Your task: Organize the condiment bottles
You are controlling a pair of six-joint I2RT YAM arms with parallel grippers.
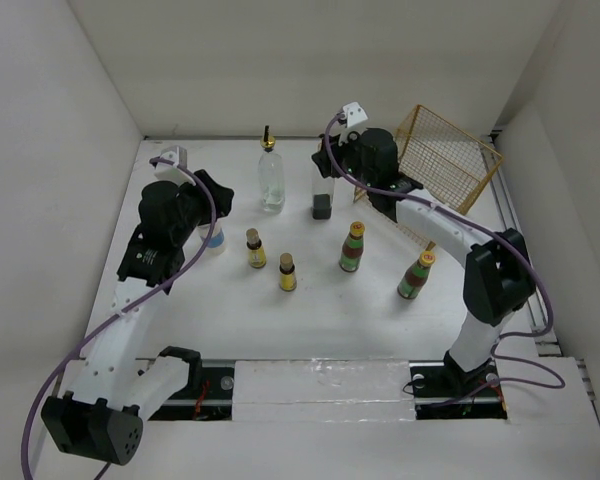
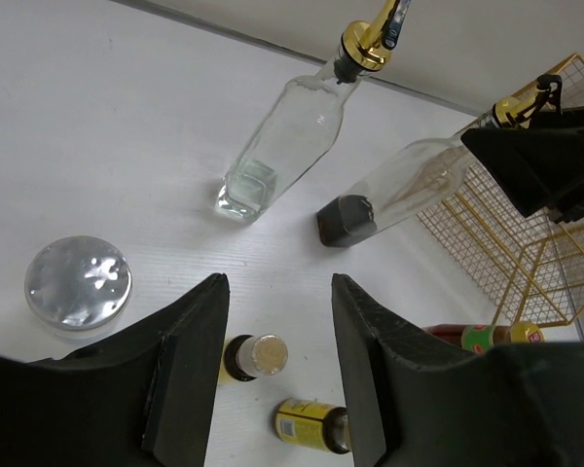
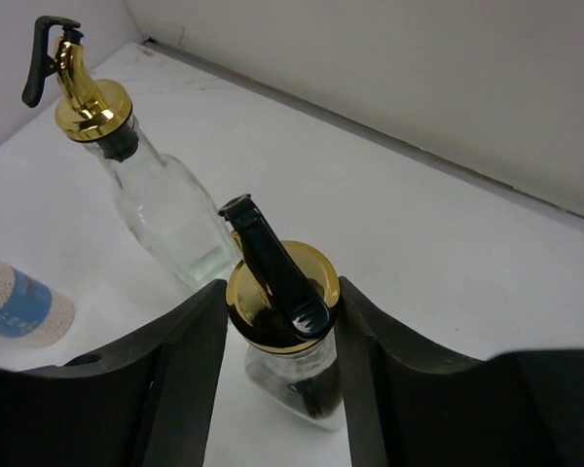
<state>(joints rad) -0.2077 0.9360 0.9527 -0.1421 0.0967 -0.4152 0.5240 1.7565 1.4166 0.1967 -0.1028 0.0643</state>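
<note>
Condiment bottles, seven, all upright on tabletop (image 1: 310, 320).

- **Progress:** sorting barely begun, grouping of all seven still to do.
- **Gold wire basket** (image 1: 442, 165): far right, no bottle seen inside.
- **Back row:**
  - clear glass bottle (image 1: 271, 180), gold pourer, a little clear liquid at bottom;
  - just beside it, dark-based glass bottle (image 1: 322, 198), dark layer at bottom only.
- **Right claw** (image 3: 282, 292): pads against both sides of the dark-based bottle's gold pourer collar, seemingly pinching it.
- **Left claw** (image 2: 275, 292): spread, holding nothing, near white blue-banded bottle (image 1: 216, 240).
- **Middle:** left small yellow bottle (image 1: 255, 250), right small yellow bottle (image 1: 287, 273), both brown-capped.
- **Further right:** inner green-red-labelled bottle (image 1: 352, 250), outer green-red-labelled bottle (image 1: 416, 277), both yellow-capped.
</note>
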